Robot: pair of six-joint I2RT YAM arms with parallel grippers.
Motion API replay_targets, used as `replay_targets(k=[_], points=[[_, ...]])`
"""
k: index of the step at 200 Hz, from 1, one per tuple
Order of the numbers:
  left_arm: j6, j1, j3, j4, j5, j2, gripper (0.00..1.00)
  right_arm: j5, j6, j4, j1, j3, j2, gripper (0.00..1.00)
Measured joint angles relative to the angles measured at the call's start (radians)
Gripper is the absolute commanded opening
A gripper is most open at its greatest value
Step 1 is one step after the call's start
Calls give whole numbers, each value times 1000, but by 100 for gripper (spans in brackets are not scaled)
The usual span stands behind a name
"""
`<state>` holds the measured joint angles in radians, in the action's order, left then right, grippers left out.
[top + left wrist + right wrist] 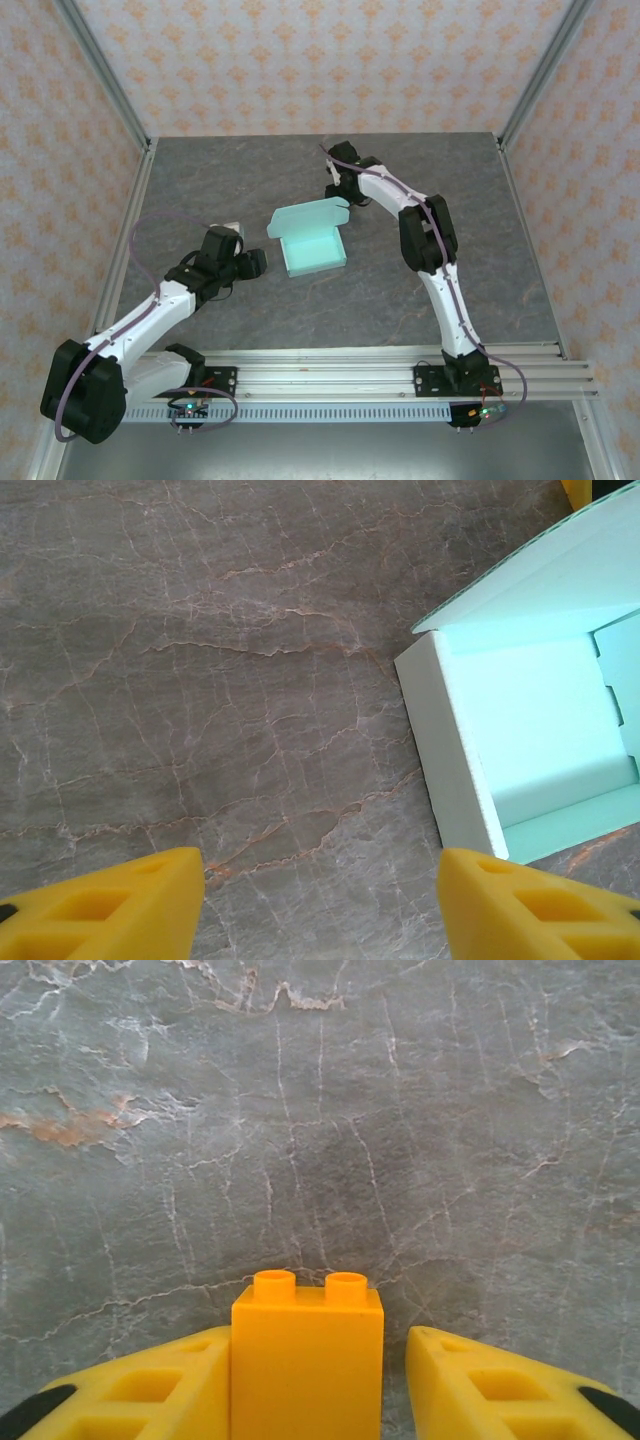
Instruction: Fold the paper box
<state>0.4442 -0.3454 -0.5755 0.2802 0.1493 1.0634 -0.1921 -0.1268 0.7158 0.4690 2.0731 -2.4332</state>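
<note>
The paper box (312, 250) is a pale mint-green open tray standing mid-table, its lid flap (305, 215) raised at the far side. In the left wrist view the paper box (530, 730) shows its white left wall and pale inside. My left gripper (256, 264) sits just left of the box, and in its own view the left gripper (322, 880) is open over bare table. My right gripper (338, 186) is behind the box's far right corner. An orange brick (305, 1330) stands between the open right gripper (320, 1370) fingers, touching the left finger, with a gap to the right one.
The grey marbled table (450, 230) is bounded by metal frame posts (110, 90) and patterned walls on three sides. An aluminium rail (330, 375) carrying both arm bases runs along the near edge.
</note>
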Motion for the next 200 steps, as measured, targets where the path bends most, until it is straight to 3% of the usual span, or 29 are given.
replay_targets(k=[54, 109, 135, 164, 184, 200], points=[[0, 0, -2, 0, 1, 0, 64, 44, -14, 24, 2, 9, -3, 29], [0, 0, -11, -2, 60, -46, 70, 99, 31, 9, -19, -105, 81, 26], [6, 0, 0, -35, 105, -102, 81, 118, 85, -44, -69, -351, 284, 25], [27, 0, 31, -82, 113, -140, 89, 117, 156, -127, -97, -688, 645, 25], [30, 0, 34, -88, 106, -138, 92, 106, 195, -174, -40, -858, 870, 26], [30, 2, 34, -90, 97, -131, 94, 112, 222, -193, 67, -917, 962, 26]])
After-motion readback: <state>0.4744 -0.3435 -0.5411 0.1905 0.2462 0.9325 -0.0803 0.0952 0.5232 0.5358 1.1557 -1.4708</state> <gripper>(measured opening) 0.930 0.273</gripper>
